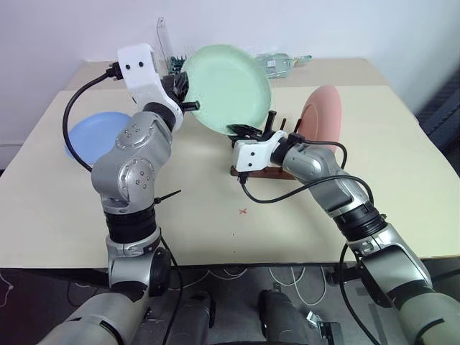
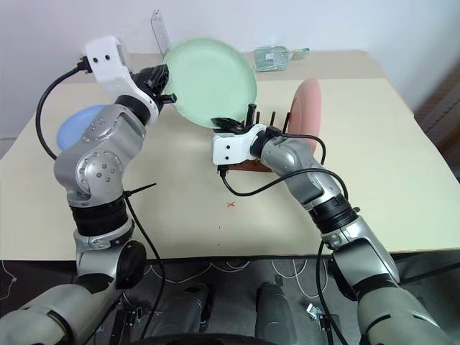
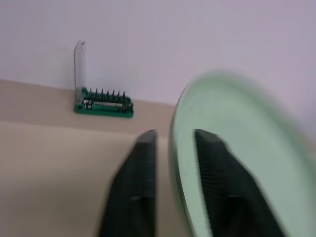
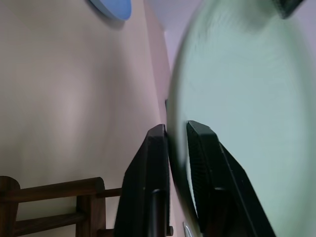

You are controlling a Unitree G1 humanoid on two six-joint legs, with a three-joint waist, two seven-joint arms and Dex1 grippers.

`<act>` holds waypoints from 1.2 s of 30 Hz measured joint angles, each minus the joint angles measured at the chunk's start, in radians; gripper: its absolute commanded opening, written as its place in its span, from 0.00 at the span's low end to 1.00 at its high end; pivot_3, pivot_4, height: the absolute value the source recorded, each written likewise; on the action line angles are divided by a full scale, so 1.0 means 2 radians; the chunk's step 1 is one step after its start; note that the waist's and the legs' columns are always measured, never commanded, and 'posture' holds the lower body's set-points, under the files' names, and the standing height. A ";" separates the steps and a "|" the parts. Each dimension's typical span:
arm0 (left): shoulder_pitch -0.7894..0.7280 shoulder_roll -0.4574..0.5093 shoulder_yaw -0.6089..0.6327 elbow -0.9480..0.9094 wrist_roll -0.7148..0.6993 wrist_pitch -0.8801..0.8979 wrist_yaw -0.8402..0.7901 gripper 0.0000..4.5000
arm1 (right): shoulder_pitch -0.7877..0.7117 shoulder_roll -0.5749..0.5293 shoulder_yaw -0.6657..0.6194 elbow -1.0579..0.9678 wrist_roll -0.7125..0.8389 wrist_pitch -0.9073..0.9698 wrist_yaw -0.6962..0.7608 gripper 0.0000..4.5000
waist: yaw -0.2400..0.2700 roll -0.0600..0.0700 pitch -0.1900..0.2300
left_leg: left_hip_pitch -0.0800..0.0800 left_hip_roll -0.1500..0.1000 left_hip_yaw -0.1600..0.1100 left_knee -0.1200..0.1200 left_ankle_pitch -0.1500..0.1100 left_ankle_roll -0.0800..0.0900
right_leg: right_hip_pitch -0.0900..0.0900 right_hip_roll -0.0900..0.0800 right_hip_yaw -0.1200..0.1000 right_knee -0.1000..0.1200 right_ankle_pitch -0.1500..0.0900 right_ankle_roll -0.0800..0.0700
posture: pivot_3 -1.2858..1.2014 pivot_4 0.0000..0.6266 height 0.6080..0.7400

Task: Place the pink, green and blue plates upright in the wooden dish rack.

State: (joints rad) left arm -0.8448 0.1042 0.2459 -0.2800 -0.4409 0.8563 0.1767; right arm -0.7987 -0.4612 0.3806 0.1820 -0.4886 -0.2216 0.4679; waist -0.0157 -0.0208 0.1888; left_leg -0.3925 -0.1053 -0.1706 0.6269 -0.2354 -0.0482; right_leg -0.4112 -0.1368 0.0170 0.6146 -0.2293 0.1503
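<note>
The pale green plate hangs tilted in the air above the table's far middle. My left gripper straddles its upper left rim; in the left wrist view the fingers stand apart, with a gap on one side of the rim. My right gripper is shut on the plate's lower rim. The pink plate stands upright in the dark wooden dish rack, just right of my right gripper. The blue plate lies flat on the table at the left, behind my left arm.
A green tool holder with an upright clear lid stands at the table's back edge, behind the green plate. A clear packet lies at the back right. A small red cross marks the tabletop in front of the rack.
</note>
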 measured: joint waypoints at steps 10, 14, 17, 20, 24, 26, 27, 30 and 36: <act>0.015 0.092 0.067 0.068 0.048 -0.111 -0.010 0.75 | 0.020 0.014 -0.083 -0.059 0.098 0.053 0.012 0.14 | 0.002 0.000 0.000 | 0.000 0.001 0.000 0.000 0.000 0.000 | 0.000 0.001 0.001 0.000 0.000 0.000 | 0.52 0.24 1.00; 0.059 0.121 0.060 0.085 0.054 -0.137 -0.057 0.75 | 0.062 0.031 -0.125 -0.146 0.194 0.128 0.037 0.14 | 0.002 0.000 0.000 | 0.000 0.001 0.000 0.000 0.000 0.000 | 0.000 0.001 0.001 0.000 0.000 0.000 | 0.52 0.24 1.00; 0.105 0.145 0.045 0.096 0.060 -0.145 -0.104 0.75 | 0.085 0.062 -0.189 -0.223 0.317 0.239 0.036 0.14 | 0.000 0.000 0.000 | 0.000 0.001 0.000 0.000 0.000 0.000 | 0.000 0.001 0.001 0.000 0.001 -0.001 | 0.52 0.24 1.00; 0.137 0.146 0.016 0.098 0.058 -0.147 -0.150 0.75 | 0.088 0.090 -0.235 -0.282 0.419 0.332 0.013 0.14 | 0.001 0.000 0.000 | 0.000 0.001 0.000 0.000 -0.001 0.002 | -0.001 0.001 0.001 0.001 0.001 -0.002 | 0.52 0.24 1.00; 0.178 0.145 -0.038 0.081 0.051 -0.148 -0.218 0.75 | 0.099 0.124 -0.281 -0.310 0.514 0.422 -0.045 0.14 | 0.001 0.000 0.000 | 0.000 0.001 0.000 -0.001 -0.001 0.002 | -0.001 0.001 0.001 0.000 0.001 -0.002 | 0.52 0.24 1.00; 0.188 0.144 -0.059 0.069 0.048 -0.148 -0.242 0.75 | 0.099 0.132 -0.293 -0.310 0.540 0.450 -0.074 0.14 | 0.001 0.001 0.000 | 0.000 0.002 0.000 -0.001 -0.001 0.002 | -0.001 0.001 0.001 0.001 0.001 -0.002 | 0.52 0.24 1.00; 0.190 0.142 -0.064 0.063 0.046 -0.149 -0.250 0.75 | 0.099 0.135 -0.297 -0.310 0.549 0.459 -0.087 0.14 | 0.001 0.001 0.000 | 0.000 0.002 0.000 -0.001 -0.001 0.002 | -0.001 0.002 0.001 0.001 0.001 -0.002 | 0.52 0.24 1.00; 0.190 0.129 -0.070 0.052 0.040 -0.149 -0.256 0.75 | 0.098 0.140 -0.303 -0.310 0.567 0.470 -0.111 0.14 | 0.000 0.001 0.000 | 0.000 0.002 0.000 -0.001 -0.001 0.002 | -0.001 0.002 0.001 0.001 0.001 -0.002 | 0.52 0.24 1.00; 0.190 0.119 -0.073 0.052 0.040 -0.149 -0.256 0.75 | 0.090 0.139 -0.294 -0.307 0.572 0.471 -0.131 0.14 | 0.000 0.002 0.000 | 0.000 0.002 0.000 -0.001 -0.001 0.002 | -0.001 0.002 0.001 0.001 0.001 -0.002 | 0.52 0.24 1.00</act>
State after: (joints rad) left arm -0.4639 0.3416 0.0996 -0.1766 -0.3600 0.5578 -0.3343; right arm -0.6178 -0.1830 -0.2084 -0.4318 0.6546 0.7207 0.2059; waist -0.0158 -0.0177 0.1896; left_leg -0.3920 -0.1017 -0.1696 0.6244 -0.2379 -0.0446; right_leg -0.4141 -0.1336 0.0191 0.6160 -0.2271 0.1466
